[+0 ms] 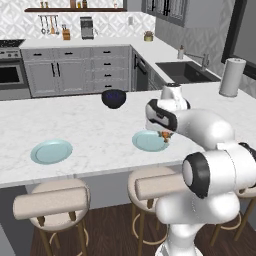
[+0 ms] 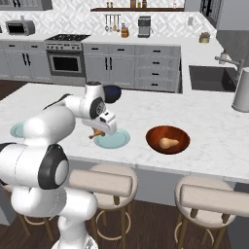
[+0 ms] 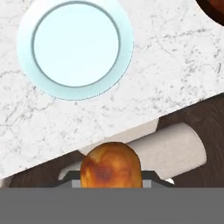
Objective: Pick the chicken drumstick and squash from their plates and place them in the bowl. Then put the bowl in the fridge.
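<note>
**Operator:** Orange-brown and glossy, the chicken drumstick (image 3: 110, 165) sits clamped in my gripper (image 3: 111, 181), raised above the counter's front edge; I see the jaws closed on its bulbous end in the hand view, and from the right base view the thin bone end pokes out to one side.

**Spotter:** How do you expect it to behave?

**Operator:** I judge it light and fairly stiff, but rounded and probably slick; a grip on the fat end should hold, though it could pivot if I swing hard; I would keep the wrist level.

**Spotter:** And what is under you?

**Operator:** One of the plates (image 3: 75, 48) lies just ahead of the hand, bare; the other plate (image 1: 51, 151) sits well apart toward the far end of the counter (image 1: 100, 140), also bare.

**Spotter:** The bowl?

**Operator:** The bowl (image 2: 168, 139), reddish-brown, rests near the bare plate on the side away from the other one; the squash (image 2: 168, 143) already lies inside it; nothing else is in there that I can see.

**Spotter:** Any other container?

**Operator:** A dark bowl (image 1: 114, 98) farther back on the counter; I cannot tell what, if anything, it holds.
</note>
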